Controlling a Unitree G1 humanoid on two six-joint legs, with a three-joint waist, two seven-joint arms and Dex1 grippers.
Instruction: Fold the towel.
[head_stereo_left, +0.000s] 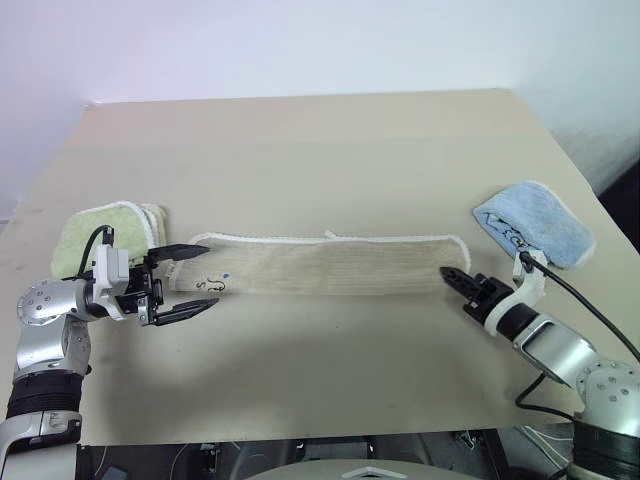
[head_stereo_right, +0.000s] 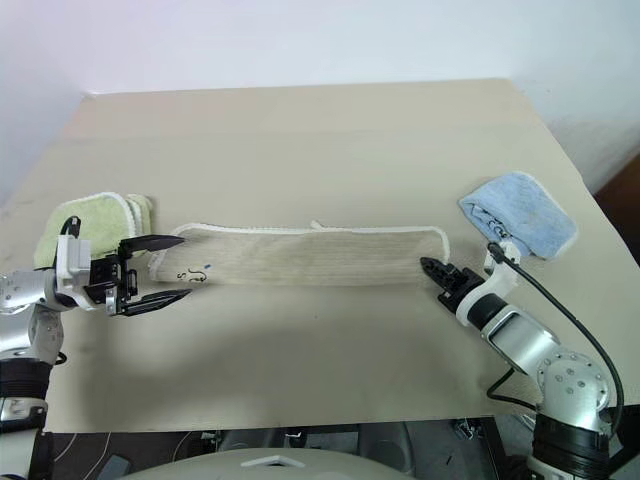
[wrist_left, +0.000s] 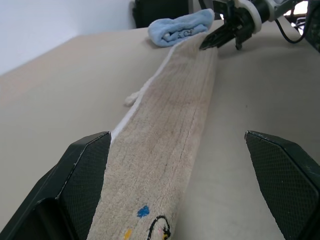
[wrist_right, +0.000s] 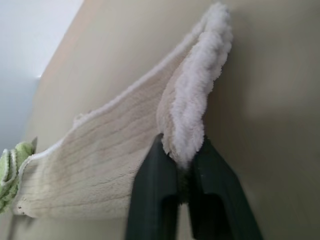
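Observation:
The towel (head_stereo_left: 330, 263) lies across the middle of the table as a long beige folded strip with white edging and a small logo near its left end. My left gripper (head_stereo_left: 192, 280) stands open at that left end, one finger above the strip and one in front of it, with the towel (wrist_left: 165, 150) running away between the fingers (wrist_left: 85, 175). My right gripper (head_stereo_left: 449, 275) is shut on the towel's right end; its wrist view shows the fluffy edge (wrist_right: 192, 115) pinched between the two fingers (wrist_right: 155, 200).
A light-green towel (head_stereo_left: 100, 235) lies folded behind my left gripper. A light-blue towel (head_stereo_left: 535, 222) lies at the right, just beyond my right arm. The beige table (head_stereo_left: 300, 150) stretches bare toward the far wall; its front edge is near both arms.

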